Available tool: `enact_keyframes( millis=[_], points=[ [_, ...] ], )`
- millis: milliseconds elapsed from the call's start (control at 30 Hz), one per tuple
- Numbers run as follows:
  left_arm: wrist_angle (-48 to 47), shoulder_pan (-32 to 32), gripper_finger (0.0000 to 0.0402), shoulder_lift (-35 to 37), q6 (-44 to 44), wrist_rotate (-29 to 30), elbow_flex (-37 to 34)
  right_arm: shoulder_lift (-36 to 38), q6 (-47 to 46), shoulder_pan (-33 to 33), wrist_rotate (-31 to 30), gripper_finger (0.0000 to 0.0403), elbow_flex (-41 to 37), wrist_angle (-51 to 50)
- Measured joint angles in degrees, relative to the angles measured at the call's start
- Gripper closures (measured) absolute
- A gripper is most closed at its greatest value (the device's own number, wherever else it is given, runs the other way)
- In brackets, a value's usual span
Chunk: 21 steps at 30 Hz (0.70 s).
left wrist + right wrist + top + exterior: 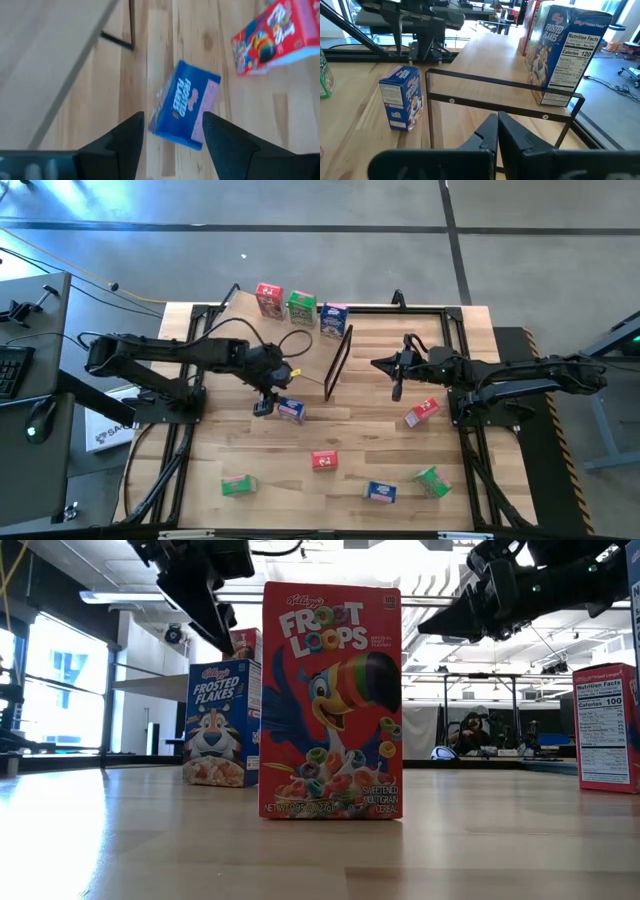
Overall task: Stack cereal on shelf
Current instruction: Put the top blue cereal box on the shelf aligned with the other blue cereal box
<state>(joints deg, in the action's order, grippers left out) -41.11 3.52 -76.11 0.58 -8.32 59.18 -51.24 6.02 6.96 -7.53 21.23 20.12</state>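
- Where the plywood shelf (290,340) stands level above the tabletop, three cereal boxes stand in a row on its far end: a red box (268,299), a green box (301,307), a blue box (334,318).
- Shelf frame (337,363): thin black metal, at the shelf's right end, near the table's centre.
- Blue Frosted Flakes box (291,410): on the tabletop just in front of the shelf, upright.
- Left gripper (264,406): fingers spread, released, hanging just beside that blue box.
- Right gripper (397,391): fingers pressed together, empty, right of the frame.
- Loose boxes: red (421,412) near the right edge; red (324,461) at centre front; green (237,485), blue (380,493) and green (432,481) along the near edge.
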Motion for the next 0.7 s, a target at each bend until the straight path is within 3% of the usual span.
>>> enact_keyframes(
  millis=[400,700],
  points=[
    [-4.8,-0.3,0.0252,-3.0,-0.5,-0.2,3.9,0.0,0.0,0.0,-0.1,0.0403,0.0,-0.8],
    [-5.1,-0.3,0.0226,-2.9,-0.4,0.3,4.0,0.0,0.0,0.0,-0.1,0.0403,0.0,-1.0]
  ],
)
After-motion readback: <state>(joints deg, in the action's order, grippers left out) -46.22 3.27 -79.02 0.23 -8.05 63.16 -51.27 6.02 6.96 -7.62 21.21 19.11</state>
